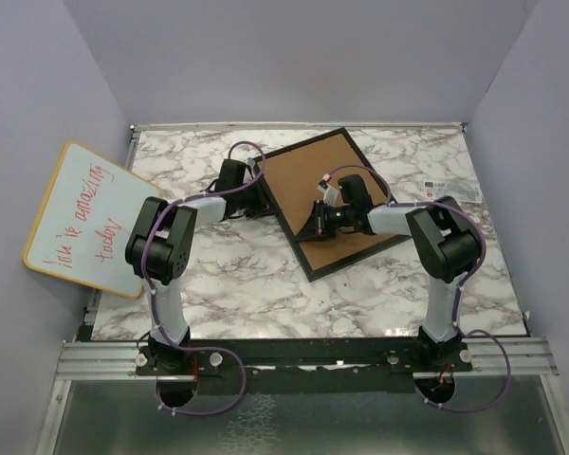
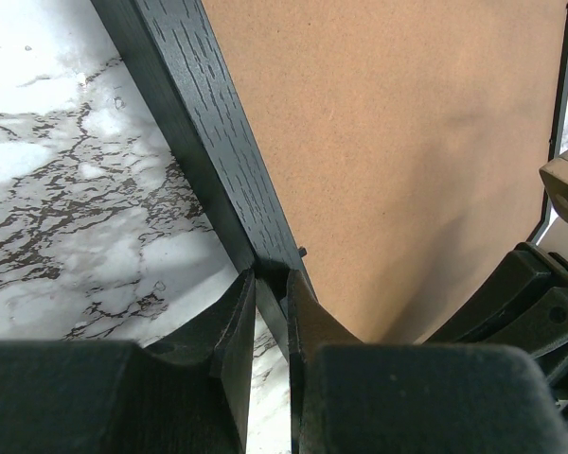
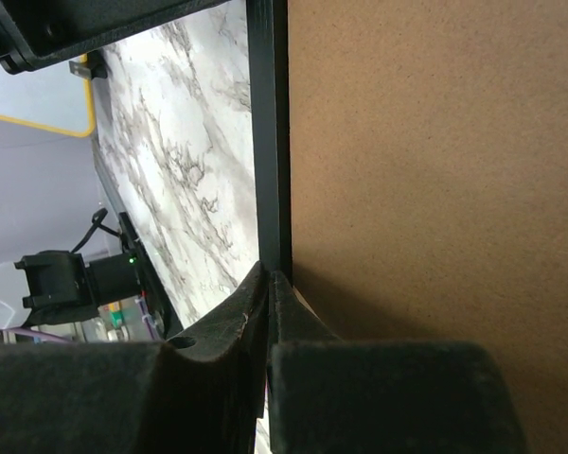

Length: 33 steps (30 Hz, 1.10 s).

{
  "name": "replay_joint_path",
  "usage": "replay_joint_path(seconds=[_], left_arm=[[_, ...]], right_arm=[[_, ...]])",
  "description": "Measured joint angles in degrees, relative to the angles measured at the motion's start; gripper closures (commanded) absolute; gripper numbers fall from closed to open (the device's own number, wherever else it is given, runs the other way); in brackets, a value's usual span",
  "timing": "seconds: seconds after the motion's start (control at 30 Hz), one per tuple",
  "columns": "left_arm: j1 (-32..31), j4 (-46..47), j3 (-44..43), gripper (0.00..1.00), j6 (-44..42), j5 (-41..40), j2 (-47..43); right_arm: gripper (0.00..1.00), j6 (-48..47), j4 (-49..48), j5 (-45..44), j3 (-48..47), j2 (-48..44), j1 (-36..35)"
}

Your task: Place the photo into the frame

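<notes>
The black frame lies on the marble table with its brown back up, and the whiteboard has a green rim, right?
Not quite: the rim of the whiteboard is yellow, not green, as the top external view shows. The black frame does lie on the marble table with its brown back up.

— How do the two arms sit?
— The left arm (image 1: 161,248) and the right arm (image 1: 443,243) both rise from the near edge, elbows bent, forearms reaching far and inward toward each other.
— The left gripper (image 2: 270,276)?
— Angled down, its fingers (image 2: 229,326) close together, with a narrow slit between them.
— The right gripper (image 3: 268,276)?
— Angled down too, its fingers (image 3: 308,331) almost touching.
</notes>
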<state>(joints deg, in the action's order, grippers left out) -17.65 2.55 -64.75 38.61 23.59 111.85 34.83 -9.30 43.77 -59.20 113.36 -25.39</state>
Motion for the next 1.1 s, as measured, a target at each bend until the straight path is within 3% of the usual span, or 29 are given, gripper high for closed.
replay_joint_path(seconds=[0.6,0.93,1.1], left_arm=[[0.00,-0.50,-0.33,0.85,0.00,-0.04,0.09],[0.00,-1.33,-0.87,0.85,-0.02,-0.04,0.28],[0.00,-2.60,-1.70,0.76,-0.07,-0.02,0.44]], right_arm=[[0.91,-0.90,1.95,-2.45,0.13,-0.33,0.00],[0.91,-1.81,0.11,-7.96,3.28,-3.45,0.37],[0.89,-2.67,2.97,-11.98,2.95,-5.97,0.70]])
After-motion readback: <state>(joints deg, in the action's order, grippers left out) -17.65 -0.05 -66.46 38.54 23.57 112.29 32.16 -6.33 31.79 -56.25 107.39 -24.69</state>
